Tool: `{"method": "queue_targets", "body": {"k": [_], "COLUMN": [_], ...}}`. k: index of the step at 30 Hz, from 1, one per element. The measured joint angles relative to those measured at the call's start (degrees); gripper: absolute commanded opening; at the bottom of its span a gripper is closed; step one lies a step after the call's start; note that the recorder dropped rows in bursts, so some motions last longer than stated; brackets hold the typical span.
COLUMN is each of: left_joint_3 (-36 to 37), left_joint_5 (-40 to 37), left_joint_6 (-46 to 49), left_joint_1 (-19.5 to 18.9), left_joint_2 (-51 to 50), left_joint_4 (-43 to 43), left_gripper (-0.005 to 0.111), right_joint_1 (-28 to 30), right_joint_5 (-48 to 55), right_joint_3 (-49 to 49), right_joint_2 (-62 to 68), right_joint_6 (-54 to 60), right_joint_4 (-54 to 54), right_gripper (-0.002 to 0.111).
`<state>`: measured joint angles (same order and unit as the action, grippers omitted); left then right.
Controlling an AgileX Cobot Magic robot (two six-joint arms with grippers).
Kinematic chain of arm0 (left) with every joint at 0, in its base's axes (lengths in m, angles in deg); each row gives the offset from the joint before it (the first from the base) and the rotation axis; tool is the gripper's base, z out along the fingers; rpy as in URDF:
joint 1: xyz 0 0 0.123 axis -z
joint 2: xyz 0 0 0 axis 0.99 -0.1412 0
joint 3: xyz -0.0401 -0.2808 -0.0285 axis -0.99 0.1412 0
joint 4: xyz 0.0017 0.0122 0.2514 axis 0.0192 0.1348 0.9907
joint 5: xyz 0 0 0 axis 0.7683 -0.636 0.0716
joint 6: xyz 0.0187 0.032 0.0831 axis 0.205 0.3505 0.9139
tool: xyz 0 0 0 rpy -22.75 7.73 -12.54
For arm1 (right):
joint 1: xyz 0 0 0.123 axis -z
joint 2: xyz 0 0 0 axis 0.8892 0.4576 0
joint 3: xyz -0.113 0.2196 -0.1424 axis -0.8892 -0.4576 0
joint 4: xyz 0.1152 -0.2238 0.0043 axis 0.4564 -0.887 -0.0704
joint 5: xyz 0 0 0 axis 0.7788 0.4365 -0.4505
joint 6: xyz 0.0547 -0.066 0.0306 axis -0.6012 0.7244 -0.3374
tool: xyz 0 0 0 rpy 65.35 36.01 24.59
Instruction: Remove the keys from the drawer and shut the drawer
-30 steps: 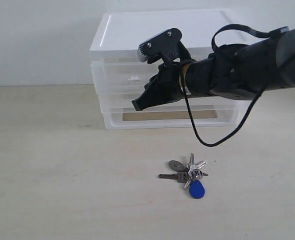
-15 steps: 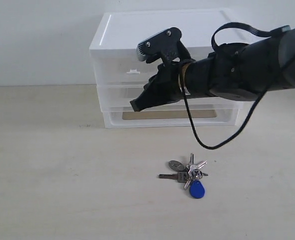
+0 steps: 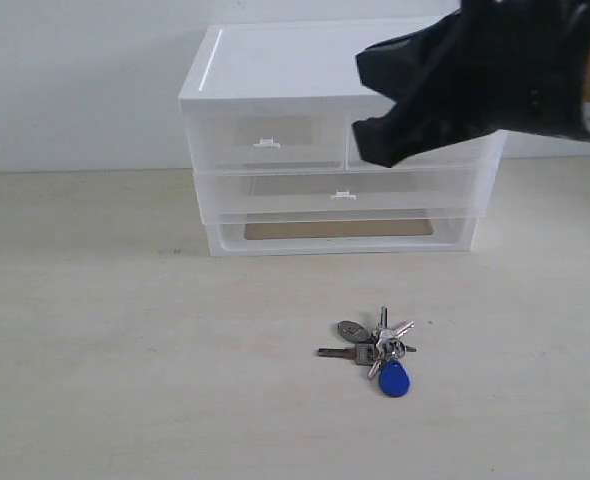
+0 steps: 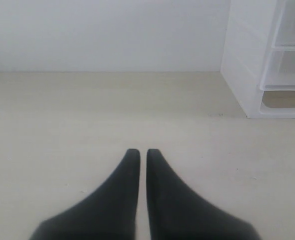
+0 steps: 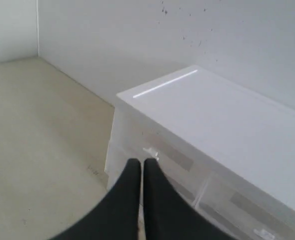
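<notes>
The keys (image 3: 378, 352), a silver-grey bunch with a blue fob, lie on the table in front of the drawer unit. The drawer (image 3: 265, 143), the upper left one with a small white tab, sits flush in the unit. In the exterior view my right gripper (image 3: 367, 140) is a blurred dark shape, raised in front of the unit's upper right. In its wrist view it (image 5: 141, 161) is shut and empty, with the drawer's tab (image 5: 150, 153) just beyond its tips. My left gripper (image 4: 139, 151) is shut and empty over bare table, away from the unit.
The white drawer unit (image 3: 305, 60) stands at the back against the wall, with a right-hand twin drawer (image 3: 425, 160) and a full-width drawer (image 3: 343, 192) below. Its side (image 4: 247, 75) shows in the left wrist view. Open tabletop surrounds the keys.
The drawer slid back flush into the unit. My right gripper then swung up and to the right, away from the drawer front. The keys have not moved.
</notes>
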<state>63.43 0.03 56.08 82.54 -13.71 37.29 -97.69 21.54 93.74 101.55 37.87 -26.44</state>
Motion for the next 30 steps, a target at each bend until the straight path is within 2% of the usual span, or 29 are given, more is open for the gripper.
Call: {"method": "queue_targets", "body": {"k": [21, 30], "left_joint_3": [0.0, 0.0], "left_joint_5": [0.0, 0.0], "left_joint_6": [0.0, 0.0], "left_joint_1": [0.0, 0.0], "left_joint_2": [0.0, 0.0], "left_joint_4": [0.0, 0.0], "left_gripper": [0.004, 0.004], "right_joint_1": [0.0, 0.0], "right_joint_5": [3.5, 6.3], "right_joint_3": [-20.4, -22.0], "right_joint_2": [-47.8, -53.5], "right_joint_6": [-3.8, -6.1], "right_joint_4": [3.3, 3.5], "right_gripper": [0.0, 0.0]}}
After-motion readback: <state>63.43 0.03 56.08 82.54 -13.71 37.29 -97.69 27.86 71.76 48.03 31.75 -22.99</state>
